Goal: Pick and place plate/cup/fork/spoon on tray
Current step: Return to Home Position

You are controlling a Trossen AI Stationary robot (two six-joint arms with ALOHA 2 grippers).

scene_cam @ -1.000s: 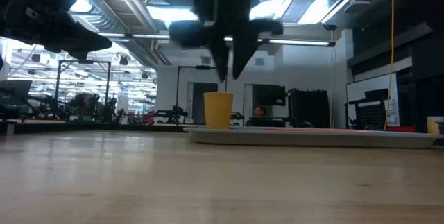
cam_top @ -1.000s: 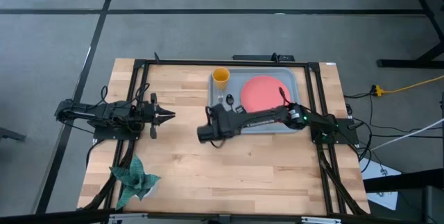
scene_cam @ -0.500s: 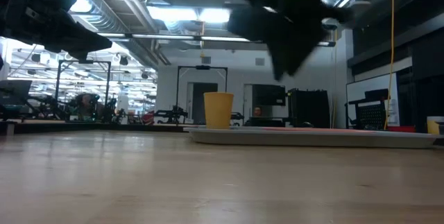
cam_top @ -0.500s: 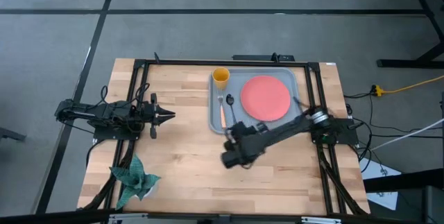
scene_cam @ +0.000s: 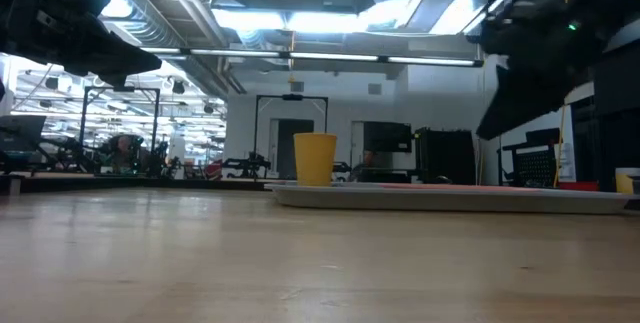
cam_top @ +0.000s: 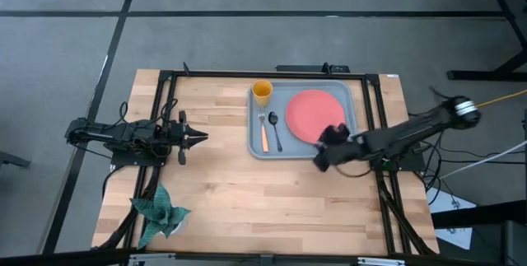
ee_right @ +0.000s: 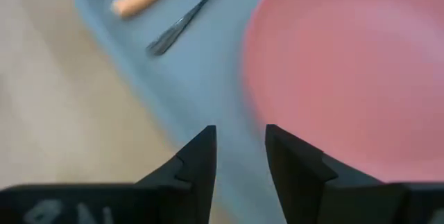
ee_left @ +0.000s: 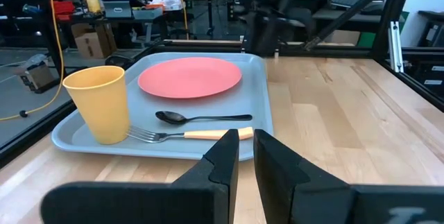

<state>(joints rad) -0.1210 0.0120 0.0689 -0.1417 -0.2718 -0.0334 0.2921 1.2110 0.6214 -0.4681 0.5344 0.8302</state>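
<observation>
The grey-blue tray (cam_top: 255,138) lies at the table's far middle. On it are the coral-pink plate (cam_top: 315,115), the yellow-orange cup (cam_top: 262,92) standing in its far left corner, the orange-handled fork (cam_top: 263,131) and the dark spoon (cam_top: 275,131), lying side by side left of the plate. My right gripper (cam_top: 321,152) is open and empty above the tray's near edge, by the plate's near rim (ee_right: 347,64). My left gripper (cam_top: 202,137) is shut and empty, at the table's left, pointing toward the tray (ee_left: 173,148).
A crumpled green cloth (cam_top: 160,211) lies near the table's near left corner. Bare wooden table (cam_top: 272,200) spreads between the tray and the near edge. Dark frame rails (cam_top: 379,118) run along the table's sides.
My right gripper has left the fork and spoon at the tray's left part. It swung first toward the table's near edge, then toward the right edge. It now hangs by the plate's near rim. The fork and spoon lie on the tray.
</observation>
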